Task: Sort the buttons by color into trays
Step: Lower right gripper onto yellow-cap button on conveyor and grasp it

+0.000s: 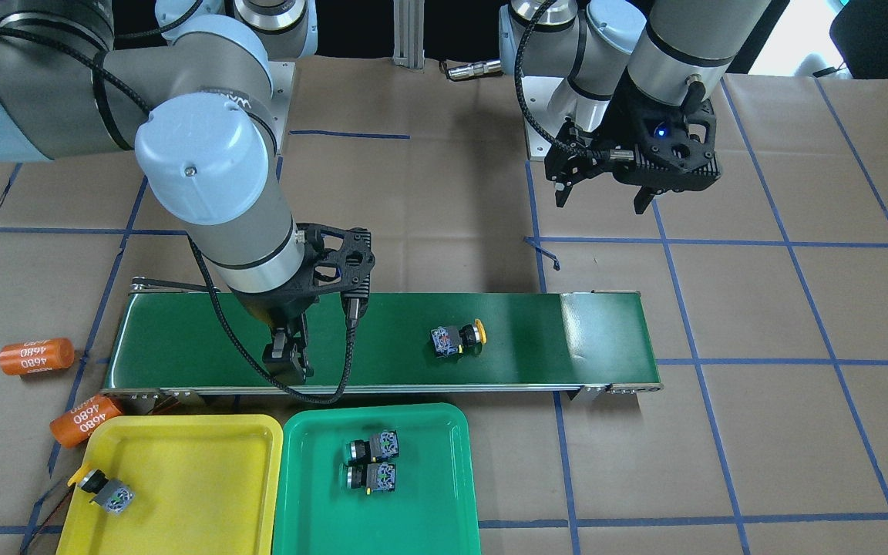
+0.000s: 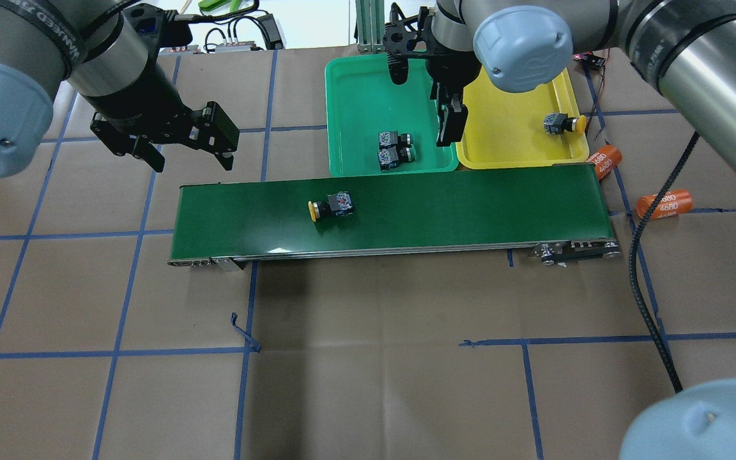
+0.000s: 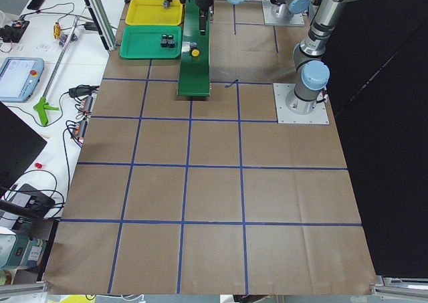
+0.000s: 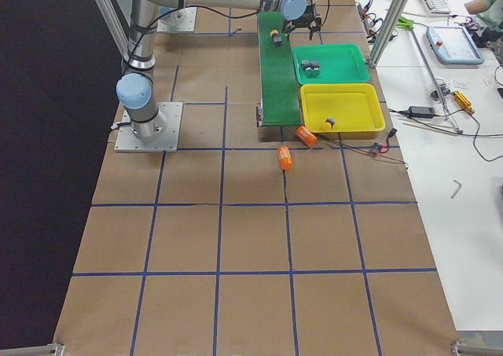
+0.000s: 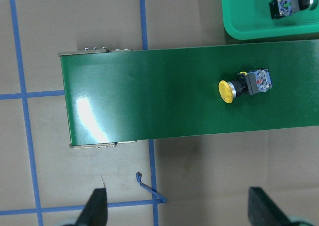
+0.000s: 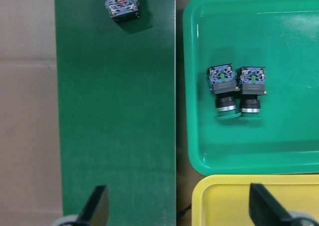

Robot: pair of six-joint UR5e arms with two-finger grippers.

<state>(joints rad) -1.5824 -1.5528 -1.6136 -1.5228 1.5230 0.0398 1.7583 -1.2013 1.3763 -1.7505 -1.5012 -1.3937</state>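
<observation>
One yellow-capped button lies on its side on the dark green conveyor belt; it also shows in the overhead view and the left wrist view. A second yellow-capped button lies in the yellow tray. Two green-capped buttons lie side by side in the green tray. My right gripper is open and empty, well above the belt's edge beside the trays. My left gripper is open and empty, high near the belt's other end.
Two orange cylinders marked "4680" lie on the brown paper by the belt's end near the yellow tray. A loose curl of blue tape sits on the paper on the robot's side of the belt. Cables run off the table's far edge.
</observation>
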